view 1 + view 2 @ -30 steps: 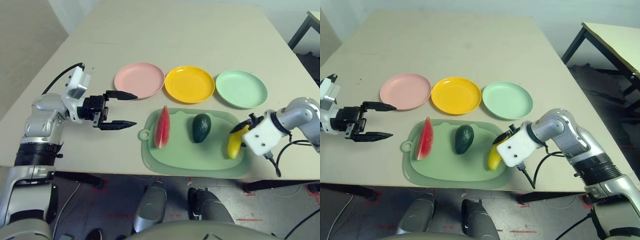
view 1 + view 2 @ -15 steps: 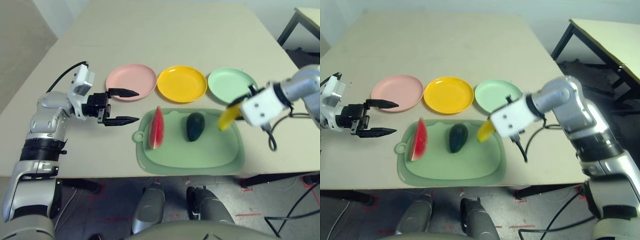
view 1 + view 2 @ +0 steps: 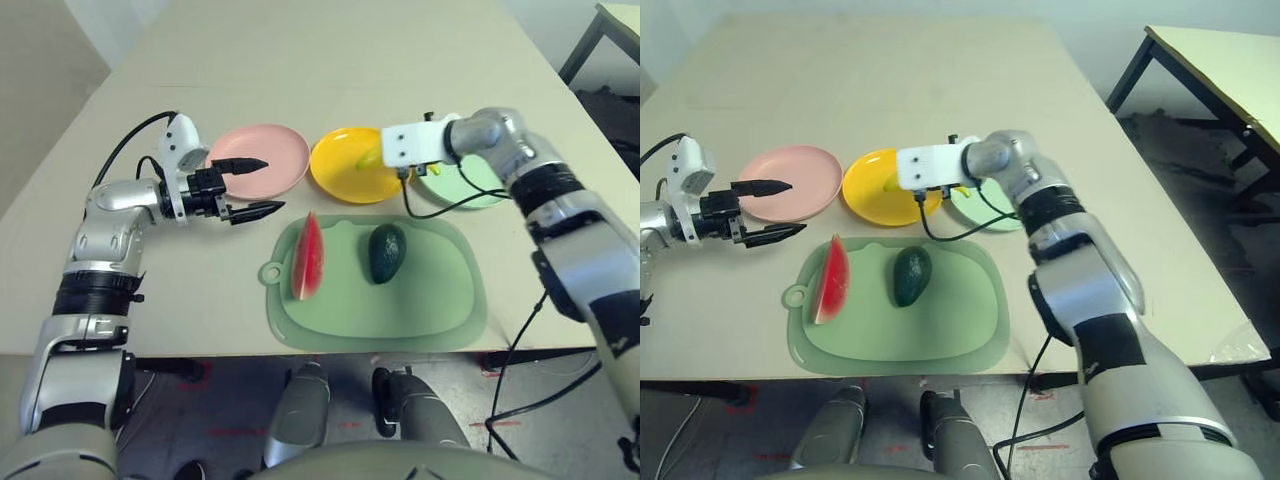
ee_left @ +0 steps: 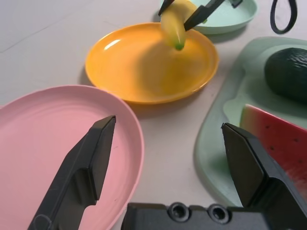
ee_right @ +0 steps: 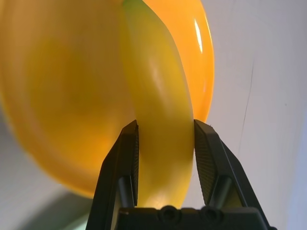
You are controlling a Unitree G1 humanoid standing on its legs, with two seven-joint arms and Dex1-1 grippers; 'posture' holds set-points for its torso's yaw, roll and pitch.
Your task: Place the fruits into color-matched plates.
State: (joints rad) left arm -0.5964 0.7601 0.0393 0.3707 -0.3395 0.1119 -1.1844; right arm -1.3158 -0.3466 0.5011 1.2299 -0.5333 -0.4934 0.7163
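Your right tool (image 5: 165, 148) is clenching the banana (image 5: 160, 110) above the yellow plate (image 3: 345, 180); your left tool (image 4: 168, 127) is hovering wide open over the pale surface (image 3: 330, 60), a second table (image 3: 1230, 75) standing near.

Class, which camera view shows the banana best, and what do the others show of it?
The right wrist view: the banana fills its middle, nearly whole, between the fingers. The left wrist view shows one end above the yellow plate; both eye views show only small parts.
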